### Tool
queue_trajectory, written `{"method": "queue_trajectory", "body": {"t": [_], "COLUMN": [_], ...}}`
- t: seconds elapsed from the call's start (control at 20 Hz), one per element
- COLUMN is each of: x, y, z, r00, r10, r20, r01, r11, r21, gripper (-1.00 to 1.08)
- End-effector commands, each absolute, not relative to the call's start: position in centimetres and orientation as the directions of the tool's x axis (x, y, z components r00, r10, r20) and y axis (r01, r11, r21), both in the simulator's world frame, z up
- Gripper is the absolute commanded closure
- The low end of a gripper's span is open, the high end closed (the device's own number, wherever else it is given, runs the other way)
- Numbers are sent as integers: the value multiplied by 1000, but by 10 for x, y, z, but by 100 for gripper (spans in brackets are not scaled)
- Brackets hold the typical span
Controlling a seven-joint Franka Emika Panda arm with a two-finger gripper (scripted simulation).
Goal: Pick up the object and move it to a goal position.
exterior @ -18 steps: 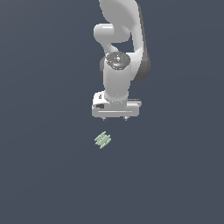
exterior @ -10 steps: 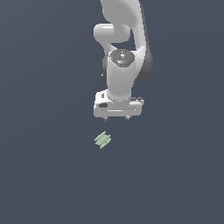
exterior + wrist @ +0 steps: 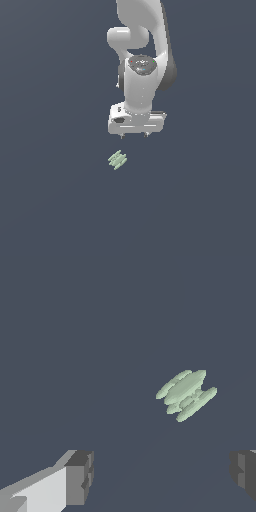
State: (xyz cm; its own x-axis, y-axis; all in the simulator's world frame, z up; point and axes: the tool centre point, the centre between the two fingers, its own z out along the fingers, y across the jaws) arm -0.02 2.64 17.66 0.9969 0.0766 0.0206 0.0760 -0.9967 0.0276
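The object (image 3: 117, 160) is a tiny pale green piece of several short parallel ridges, lying on the dark grey surface. In the exterior view my white gripper (image 3: 133, 135) hangs above and behind it, a little toward the exterior view's right, pointing down. Its jaws stand wide apart and hold nothing. In the wrist view the object (image 3: 186, 394) lies ahead of the two dark fingertips (image 3: 80, 477), apart from both, nearer the fingertip at the frame's edge.
The dark grey floor (image 3: 50, 200) stretches flat all around. The white arm (image 3: 142, 50) rises behind the gripper to the top of the exterior view.
The gripper has shifted only slightly, staying about as high and as far from the object. The object has not moved.
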Motion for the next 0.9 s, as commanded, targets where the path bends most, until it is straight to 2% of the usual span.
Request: {"method": "queue_trajectory", "body": {"t": [0.0,0.4,0.85], "x": [1,9,23], "y": [24,13,-12], "z": [174,160,132], "r00": [998,995,921], "r10": [53,-103,-389], "r20": [20,17,7], "r01": [53,-103,-389], "r11": [-998,-995,-921], "r21": [25,13,0], "gripper": [-92,-92,-92]}}
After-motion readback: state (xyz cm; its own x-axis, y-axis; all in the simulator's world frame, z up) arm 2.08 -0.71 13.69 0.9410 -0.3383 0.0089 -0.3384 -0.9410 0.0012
